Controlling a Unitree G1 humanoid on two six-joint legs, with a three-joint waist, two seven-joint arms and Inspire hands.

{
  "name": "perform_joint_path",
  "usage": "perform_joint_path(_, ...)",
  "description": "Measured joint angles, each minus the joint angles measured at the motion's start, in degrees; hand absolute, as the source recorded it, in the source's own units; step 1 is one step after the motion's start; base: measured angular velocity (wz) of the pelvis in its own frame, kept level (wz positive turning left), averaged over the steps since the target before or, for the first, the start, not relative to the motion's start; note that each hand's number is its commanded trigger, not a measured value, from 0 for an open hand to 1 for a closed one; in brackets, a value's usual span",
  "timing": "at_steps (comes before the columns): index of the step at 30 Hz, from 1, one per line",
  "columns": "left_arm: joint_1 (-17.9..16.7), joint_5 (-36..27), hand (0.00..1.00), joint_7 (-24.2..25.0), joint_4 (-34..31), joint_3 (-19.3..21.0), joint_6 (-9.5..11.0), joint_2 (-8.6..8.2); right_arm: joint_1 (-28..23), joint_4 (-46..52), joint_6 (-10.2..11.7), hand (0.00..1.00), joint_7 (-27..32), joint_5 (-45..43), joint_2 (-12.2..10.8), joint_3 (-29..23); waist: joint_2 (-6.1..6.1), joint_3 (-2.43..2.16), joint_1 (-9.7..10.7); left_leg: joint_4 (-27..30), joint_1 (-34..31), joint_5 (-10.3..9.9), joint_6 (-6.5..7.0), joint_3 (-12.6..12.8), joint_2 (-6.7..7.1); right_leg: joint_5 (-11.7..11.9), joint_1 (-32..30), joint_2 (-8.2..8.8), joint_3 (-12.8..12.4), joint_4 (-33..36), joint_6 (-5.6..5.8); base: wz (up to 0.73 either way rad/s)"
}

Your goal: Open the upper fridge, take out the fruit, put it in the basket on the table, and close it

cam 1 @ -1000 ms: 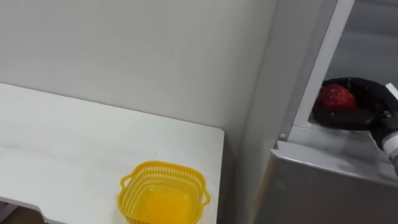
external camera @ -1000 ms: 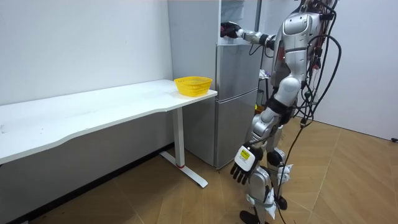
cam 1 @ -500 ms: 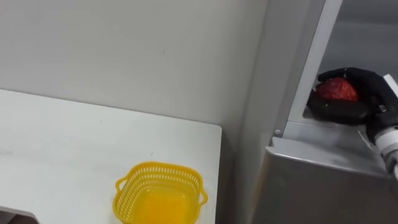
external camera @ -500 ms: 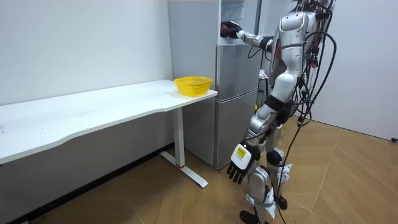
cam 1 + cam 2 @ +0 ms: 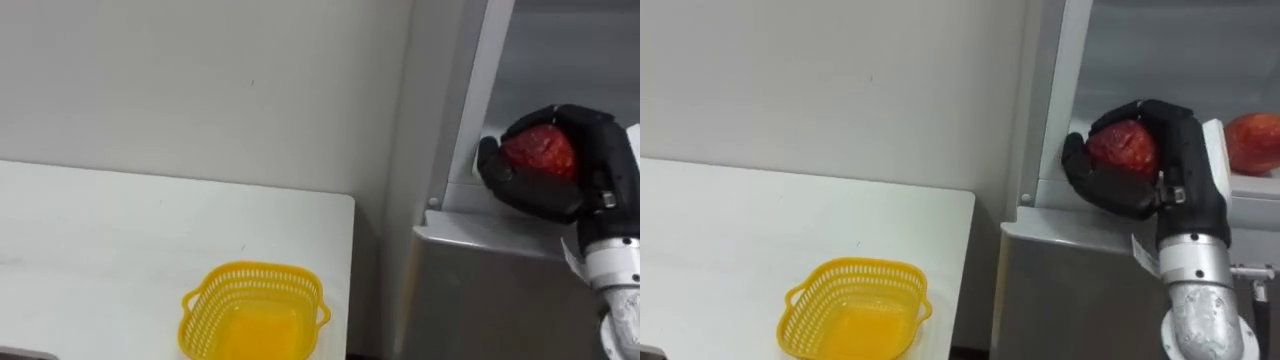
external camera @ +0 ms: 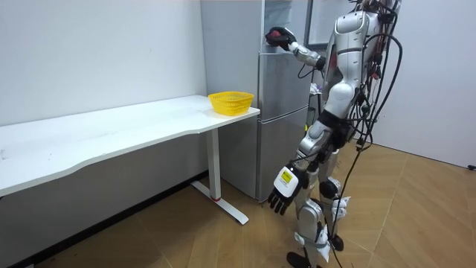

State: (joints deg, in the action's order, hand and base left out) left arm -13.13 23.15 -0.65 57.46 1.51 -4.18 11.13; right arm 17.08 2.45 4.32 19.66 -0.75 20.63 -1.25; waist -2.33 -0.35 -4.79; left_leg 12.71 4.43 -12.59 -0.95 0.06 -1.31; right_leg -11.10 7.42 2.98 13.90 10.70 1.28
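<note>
My right hand is shut on a red apple, fingers curled over its top, at the front edge of the open upper fridge compartment. The right eye view shows the same apple in my right hand, just in front of the shelf lip. A second red fruit lies further in on the shelf. In the room view I stand facing the grey fridge, right hand raised to its top section. My left hand hangs open beside my leg.
A yellow mesh basket sits at the near right corner of the white table, just left of the fridge. The lower fridge door is closed. A plain wall runs behind the table. Wooden floor lies behind me.
My right hand has drawn the apple out from the shelf to the compartment's front edge, nearer the camera. The left arm has swung slightly.
</note>
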Motion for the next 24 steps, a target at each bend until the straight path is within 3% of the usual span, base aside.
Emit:
perform_joint_path(4, 0.1, 0.0, 0.0, -0.2, 2.1, 0.1, 0.8, -0.66, -0.3, 2.5, 0.2, 1.0, 1.5, -5.1, -0.8, 0.0, 0.06, 0.04, 0.0, -0.1, 0.2, 0.0, 0.02, 0.9, 0.0, 0.0, -0.2, 0.01, -1.1, 0.0, 0.0, -0.12)
perform_joint_path(8, 0.8, -0.3, 0.0, 0.0, 4.1, 0.0, 0.8, -1.43, -0.4, 5.9, 1.7, 1.0, 2.7, -9.3, -1.1, 0.0, -0.23, 0.32, 0.4, -0.2, 0.2, 0.0, 0.02, 1.0, -0.05, 0.0, -0.2, -0.06, -1.2, 0.0, -0.01, 0.0)
perform_joint_path(13, 2.0, -1.1, 0.0, 0.2, 5.3, -1.1, 1.1, -1.39, -0.5, 10.2, 3.2, 1.0, 4.0, -14.0, -3.4, 0.2, -0.81, 0.54, 0.4, -1.0, 0.3, 0.0, 0.01, 1.3, -0.09, 0.0, -0.5, -0.11, -1.4, 0.0, -0.02, -0.03)
perform_joint_path(16, 2.3, -1.2, 0.0, 0.1, 5.6, -2.5, 2.1, -1.15, -0.9, 11.5, 4.4, 1.0, 5.4, -18.8, -3.6, 2.6, -1.05, 0.47, 0.1, -1.0, 0.3, 0.0, 0.02, 1.4, -0.06, 0.0, -0.5, -0.1, -1.6, 0.0, -0.03, -0.03)
perform_joint_path(20, 2.9, -1.1, 0.0, 0.1, 5.4, -4.2, 2.7, -0.52, -1.8, 14.0, 4.6, 1.0, 4.7, -23.6, -3.5, 7.9, -1.54, 0.55, -0.3, -1.0, 0.2, 0.0, 0.02, 1.1, -0.05, 0.0, -0.9, -0.11, -1.4, -0.1, -0.02, 0.0)
perform_joint_path(24, 3.9, -1.1, 0.0, 0.2, 5.5, -5.8, 2.9, 0.23, -1.6, 14.0, 4.6, 1.0, 2.6, -25.4, -3.5, 9.8, -2.22, 0.59, -1.8, -1.0, 0.1, 0.0, 0.02, 1.0, -0.05, 0.0, -1.0, -0.08, -1.2, -0.1, -0.02, 0.0)
